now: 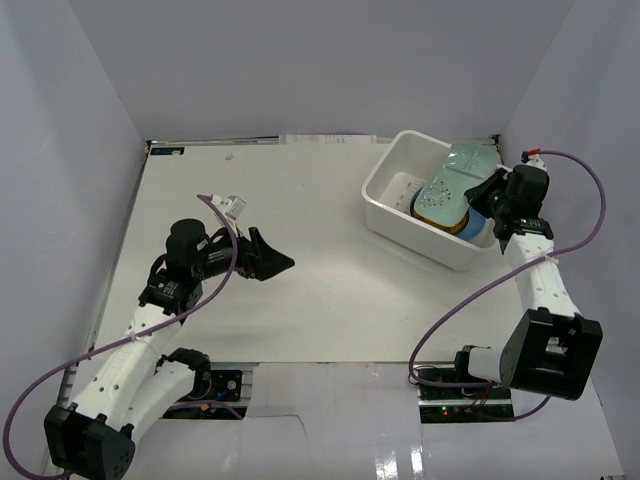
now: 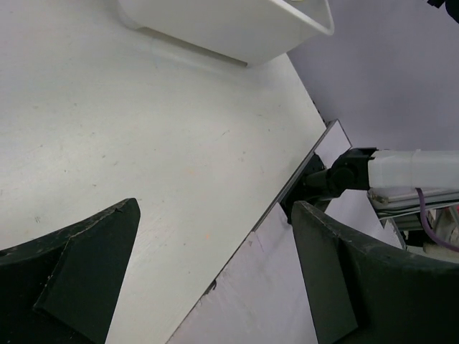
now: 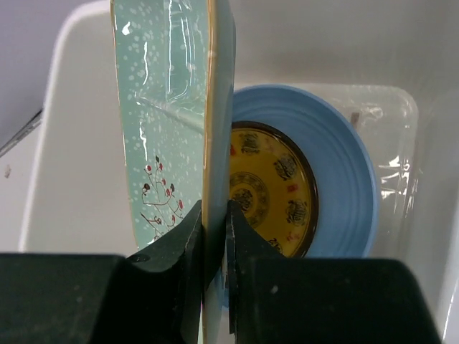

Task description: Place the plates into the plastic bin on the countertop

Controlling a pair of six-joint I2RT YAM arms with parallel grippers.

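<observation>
The white plastic bin (image 1: 392,205) stands at the back right of the white countertop (image 1: 300,200). My right gripper (image 1: 488,197) is over the bin's right end, shut on the rim of the mint-green oblong plate (image 1: 462,170), which it holds on edge inside the bin. In the right wrist view my gripper (image 3: 215,222) pinches that plate (image 3: 165,107). Behind it a gold-patterned plate (image 3: 272,186) lies on a light blue plate (image 3: 344,165) in the bin (image 3: 72,143). My left gripper (image 1: 275,262) is open and empty over the countertop's middle (image 2: 215,279). The other plates are hidden.
Grey enclosure walls (image 1: 80,150) close in the countertop on three sides. In the left wrist view the bin's corner (image 2: 237,29) shows at the top, the countertop's dark front edge (image 2: 287,190) runs diagonally, and the right arm's base (image 2: 409,172) lies beyond it.
</observation>
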